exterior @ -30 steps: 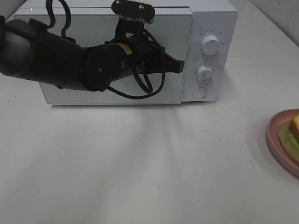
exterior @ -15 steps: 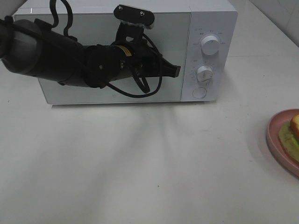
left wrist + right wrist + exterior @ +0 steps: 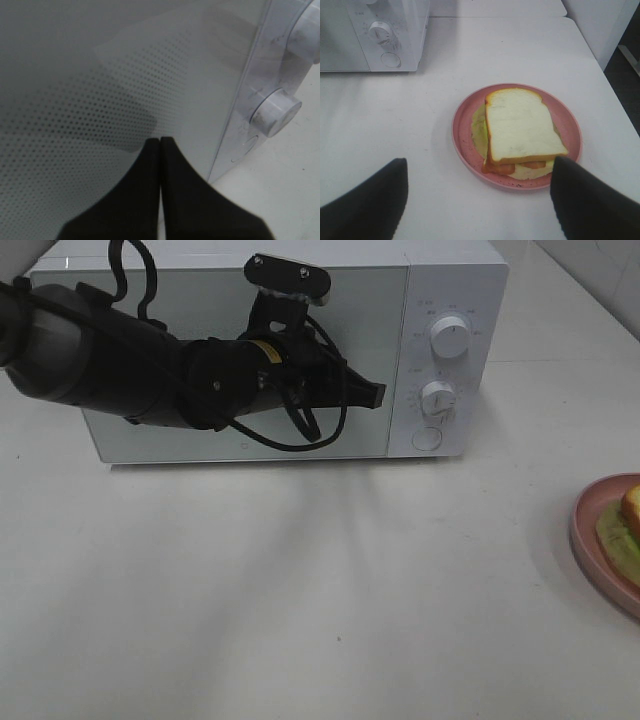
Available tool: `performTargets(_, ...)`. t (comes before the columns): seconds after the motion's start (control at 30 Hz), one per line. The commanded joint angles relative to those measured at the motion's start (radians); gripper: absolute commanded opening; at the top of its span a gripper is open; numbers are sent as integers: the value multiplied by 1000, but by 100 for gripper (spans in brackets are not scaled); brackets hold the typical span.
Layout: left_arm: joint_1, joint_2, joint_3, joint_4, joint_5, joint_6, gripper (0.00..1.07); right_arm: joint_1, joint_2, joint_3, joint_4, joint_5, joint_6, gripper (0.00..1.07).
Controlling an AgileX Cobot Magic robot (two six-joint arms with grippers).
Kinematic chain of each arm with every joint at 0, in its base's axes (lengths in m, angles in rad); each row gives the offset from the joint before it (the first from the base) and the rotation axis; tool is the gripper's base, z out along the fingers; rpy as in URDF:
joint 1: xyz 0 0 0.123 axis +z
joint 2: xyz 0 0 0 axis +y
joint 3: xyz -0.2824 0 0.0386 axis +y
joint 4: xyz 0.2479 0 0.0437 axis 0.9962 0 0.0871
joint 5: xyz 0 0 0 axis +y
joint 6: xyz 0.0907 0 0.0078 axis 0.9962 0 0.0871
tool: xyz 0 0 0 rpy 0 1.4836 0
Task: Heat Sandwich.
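The sandwich, white bread with a golden crust and pale green filling, lies on a round pink plate. In the high view only its edge shows on the plate at the far right. My right gripper hovers open just short of the plate, one dark finger on each side. My left gripper is shut with nothing in it. Its tip sits against the right part of the closed door of the white microwave.
Two knobs and a round button are on the microwave's right panel. White table stretches between the microwave and the plate. The table's right edge runs close behind the plate.
My left gripper tip has slid slightly left and down along the microwave door, and the door's right edge now sits a little further in. The plate and sandwich have not moved.
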Motion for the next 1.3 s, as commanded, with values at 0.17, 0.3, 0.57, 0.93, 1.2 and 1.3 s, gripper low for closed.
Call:
performTargets(0.17,23,-46,-11,-65,-123,-9,0,-5,-29,1,-4,-8,-11,75)
performTargets(0.3,-15,-76,35,-65,-124,-8,0,-5,-29,1,-4,-8,-11,75)
performTargets(0.57,-89,-152,140,-72,-114,-8,0,-5,-29,1,-4,-8,-11,75)
performTargets(0.93,-130,-286,223,-69,185,-9,0,-5,-29,1,-4,-8,-11,75)
performTargets(1.2,-130,-404,267,-72,440,-9,39,-5,-29,1,-4,-8,-11,75)
performTargets(1.3,-130,-442,267,-77,536,-16,82,-5,-29,1,-4,-8,-11,75)
